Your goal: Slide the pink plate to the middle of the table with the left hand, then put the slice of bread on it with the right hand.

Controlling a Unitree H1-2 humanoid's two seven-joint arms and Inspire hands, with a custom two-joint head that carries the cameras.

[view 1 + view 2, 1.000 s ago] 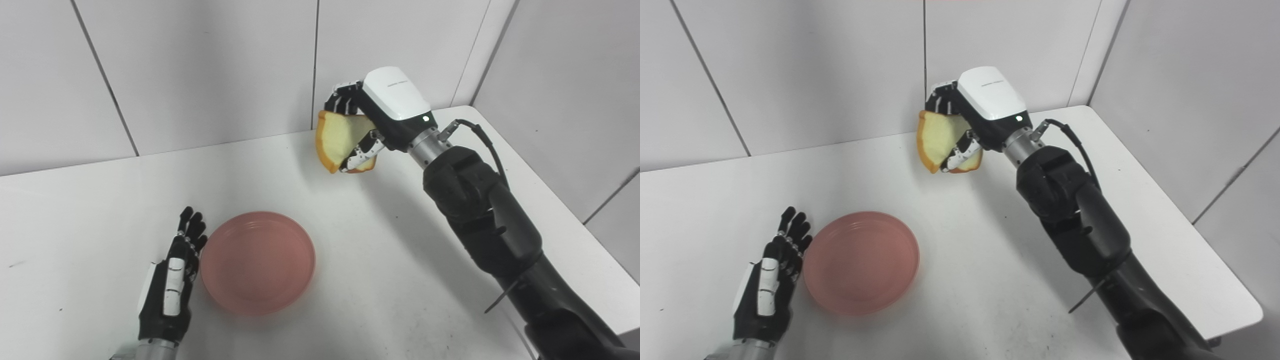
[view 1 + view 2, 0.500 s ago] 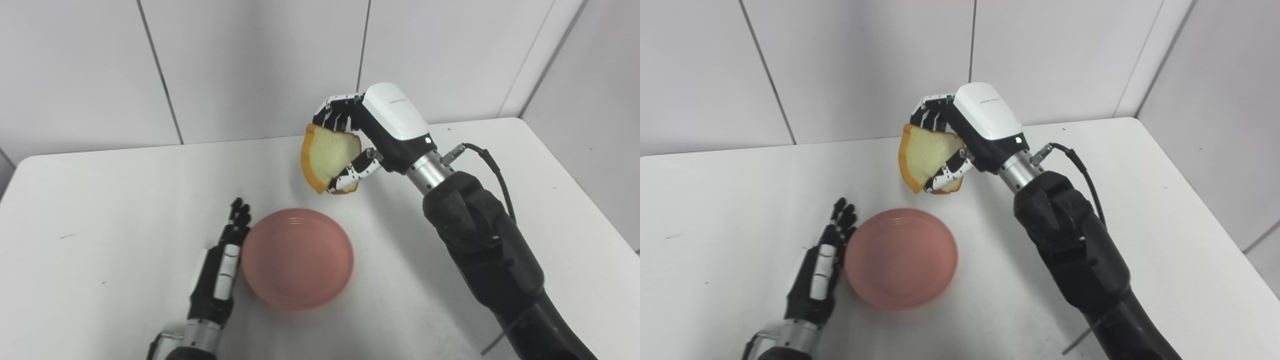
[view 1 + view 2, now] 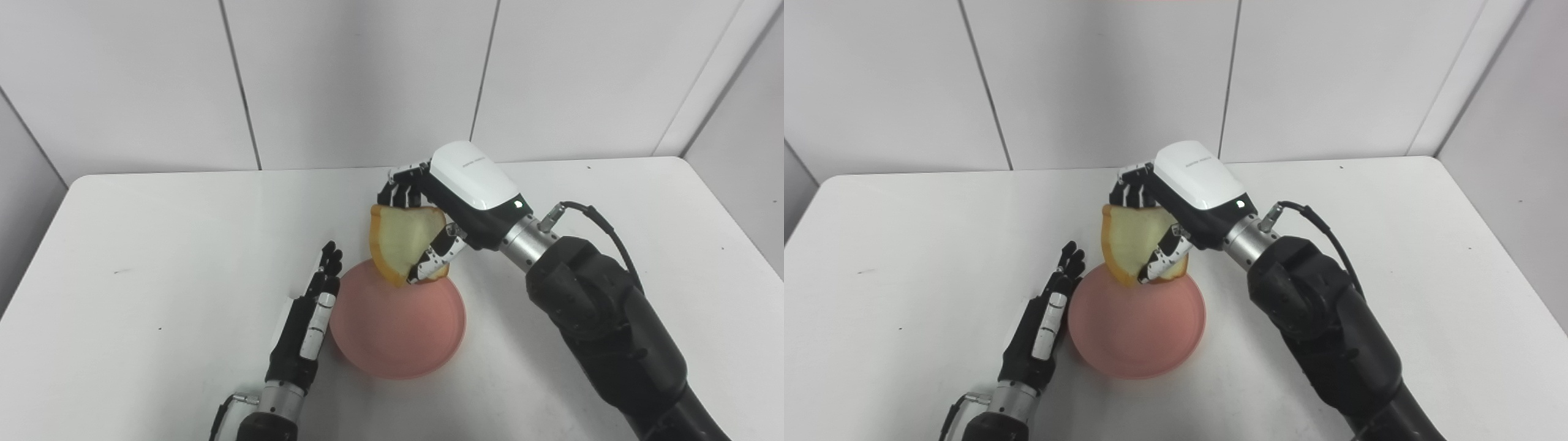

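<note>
White table seen from above, with both arms entering at the lower edge. The right hand is closed on a slice of bread, fingers curled over its top crust and thumb pressed against its lower right corner. The slice stands nearly on edge, pale face toward the camera, above the far rim of the pink plate. Whether its lower corner touches the plate or hangs just clear cannot be told. The back of the slice and the palm behind it are hidden. The plate lies flat near the middle of the table; its far rim is partly covered by the bread. The left hand lies open and flat beside the plate's left rim, fingers straight and close together, pointing away from the robot; it appears to touch the rim, though the contact line is not clearly resolved. Its wrist and forearm are cut off at the lower edge, as is the right arm's upper part. A black cable loops from the right wrist.
</note>
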